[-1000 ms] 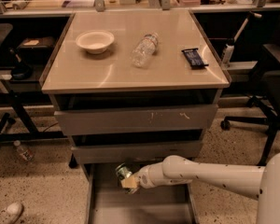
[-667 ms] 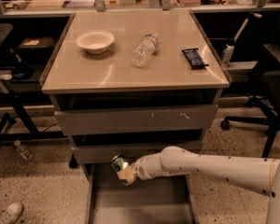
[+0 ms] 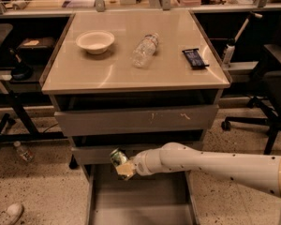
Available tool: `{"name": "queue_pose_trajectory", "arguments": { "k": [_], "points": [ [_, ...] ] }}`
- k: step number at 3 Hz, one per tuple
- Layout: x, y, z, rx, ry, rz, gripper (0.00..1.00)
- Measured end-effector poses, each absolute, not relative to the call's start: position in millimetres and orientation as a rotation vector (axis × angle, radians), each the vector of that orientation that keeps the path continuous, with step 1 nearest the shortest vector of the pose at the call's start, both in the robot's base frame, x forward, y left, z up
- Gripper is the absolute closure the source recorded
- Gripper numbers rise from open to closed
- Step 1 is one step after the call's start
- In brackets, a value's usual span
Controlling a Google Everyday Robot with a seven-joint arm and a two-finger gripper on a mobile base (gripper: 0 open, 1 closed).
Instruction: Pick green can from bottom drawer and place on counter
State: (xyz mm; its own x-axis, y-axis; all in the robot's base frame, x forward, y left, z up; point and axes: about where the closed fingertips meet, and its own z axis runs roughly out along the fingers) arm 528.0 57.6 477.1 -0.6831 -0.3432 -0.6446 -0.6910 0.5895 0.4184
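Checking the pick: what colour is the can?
The can is green, silver-topped, held by the tool over the bottom drawer; camera view.

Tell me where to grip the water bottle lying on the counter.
Grip the water bottle across its mid-body from above; it lies on its side, both long flanks free. The pincer, over the bottom drawer, holds the green can.

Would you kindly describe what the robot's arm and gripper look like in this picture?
The arm is a thick, smooth white tube with small dark dots along its shell and a thin yellowish band near the right edge. A rounded white wrist leads to the gripper, pale tan, by the green can above the bottom drawer. No cables show.
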Motion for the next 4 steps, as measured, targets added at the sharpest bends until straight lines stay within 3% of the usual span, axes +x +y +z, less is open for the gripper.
{"name": "queue_pose_trajectory", "arguments": {
  "k": [2, 4],
  "points": [
    [500, 57, 582, -0.923, 2.220, 0.724, 1.00],
    [510, 54, 621, -0.926, 2.136, 0.678, 1.00]
  ]
}}
